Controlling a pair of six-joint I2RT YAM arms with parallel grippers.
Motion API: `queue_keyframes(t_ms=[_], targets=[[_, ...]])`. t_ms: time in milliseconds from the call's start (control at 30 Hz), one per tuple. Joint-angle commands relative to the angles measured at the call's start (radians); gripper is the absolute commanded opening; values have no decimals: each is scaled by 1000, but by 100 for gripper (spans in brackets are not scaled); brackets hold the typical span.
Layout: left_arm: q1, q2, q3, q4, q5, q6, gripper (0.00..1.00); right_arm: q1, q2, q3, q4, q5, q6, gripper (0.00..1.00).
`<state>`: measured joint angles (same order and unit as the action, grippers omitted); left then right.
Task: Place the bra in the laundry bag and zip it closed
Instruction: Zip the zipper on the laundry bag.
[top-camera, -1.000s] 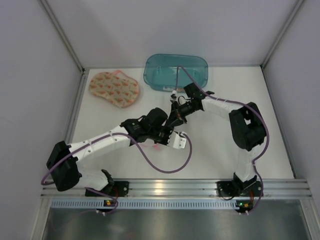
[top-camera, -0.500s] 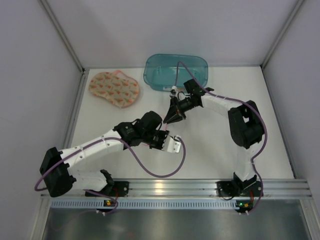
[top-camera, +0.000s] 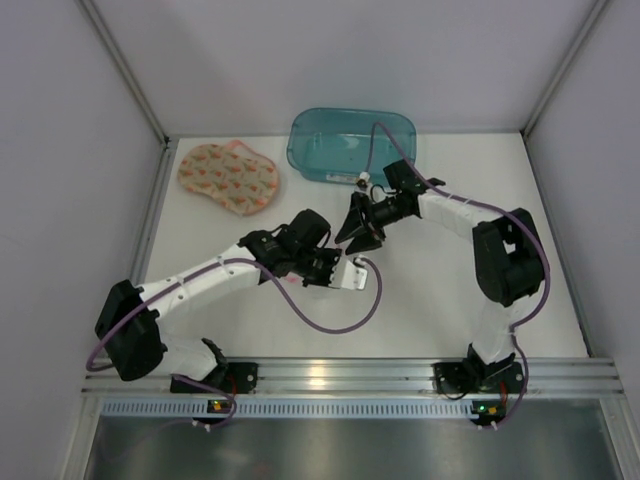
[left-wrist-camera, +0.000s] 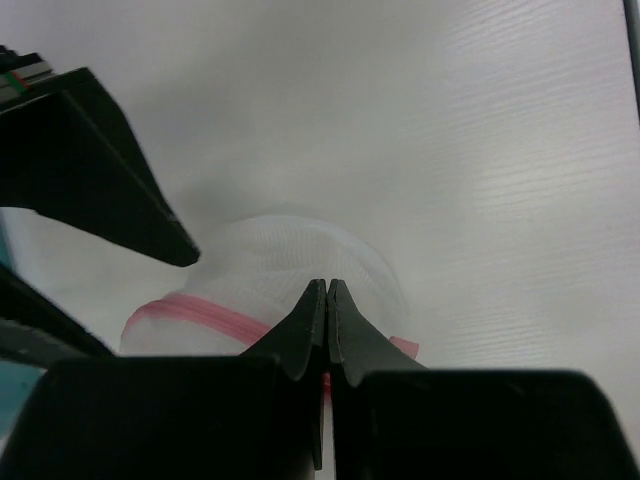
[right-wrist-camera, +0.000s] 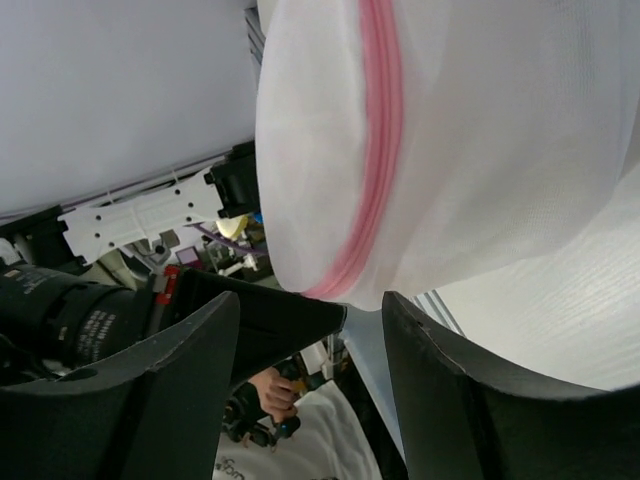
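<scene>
The bra (top-camera: 228, 178) — light, soft, likely floppy — lies at the far left of the table (top-camera: 450, 300); grasp a cup edge. The left gripper (left-wrist-camera: 327, 290) pinches the limp laundry bag (left-wrist-camera: 300, 250); the right gripper (right-wrist-camera: 310, 305) stands spread.

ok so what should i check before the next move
1. left end effector shut on the laundry bag: ok
2. right end effector open, nothing held: ok
3. bra inside the bag: not ok, it lies out on the table at the far left
4. zipper open wide enough for the bra: cannot tell
5. bag mouth facing the bra: cannot tell
</scene>
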<state>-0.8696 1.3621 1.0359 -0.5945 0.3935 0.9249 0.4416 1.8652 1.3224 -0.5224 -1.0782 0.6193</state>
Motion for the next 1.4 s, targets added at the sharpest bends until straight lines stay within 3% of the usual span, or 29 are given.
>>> queue_keyframes(t_ms=[0,433,500,533,567,1067,1367], targets=[[29,28,78,22,21,26,0,31,-34,-18,-7,-6,-13,60],[44,8,78,36,96,38,0,89,83,77,68,-38,65,52],[44,-4,72,36,111,40,0,94,95,89,68,-42,62,39],[44,-8,70,35,110,38,0,95,101,95,65,-51,53,8],[44,-17,63,33,107,37,0,94,106,104,55,-54,39,0],[38,-196,-141,-171,186,155,0,39,149,219,-51,-62,-69,0],[38,-195,-142,-185,185,189,0,37,135,212,-54,-55,-81,0]])
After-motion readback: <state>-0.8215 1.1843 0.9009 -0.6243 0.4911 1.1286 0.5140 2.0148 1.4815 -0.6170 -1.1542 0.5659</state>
